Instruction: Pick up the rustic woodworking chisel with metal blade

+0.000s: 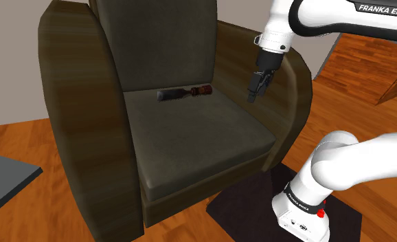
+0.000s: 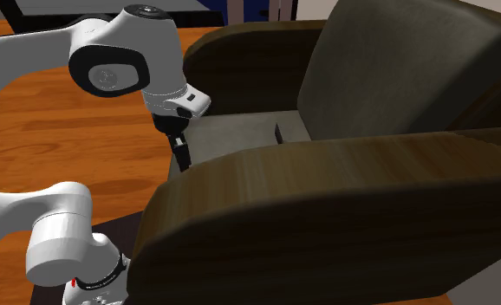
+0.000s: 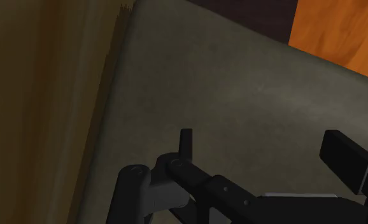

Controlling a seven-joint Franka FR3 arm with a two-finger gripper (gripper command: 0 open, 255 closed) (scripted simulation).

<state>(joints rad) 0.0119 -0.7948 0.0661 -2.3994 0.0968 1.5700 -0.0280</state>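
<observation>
Wood floor, a dark armchair [image 1: 73, 103], and the chisel [image 1: 183, 92] lying flat at the very back of its seat cushion [image 1: 197, 137], close under the backrest.
The gripper [image 1: 253, 96] hangs above the cushion beside the chair arm on the shoulder view's right, fingers spread and empty, well apart from the chisel. Reaching in, a finger may strike the backrest. The tool looks slim and low on soft padding, so an off-centre close could roll it or push it into the crease.
</observation>
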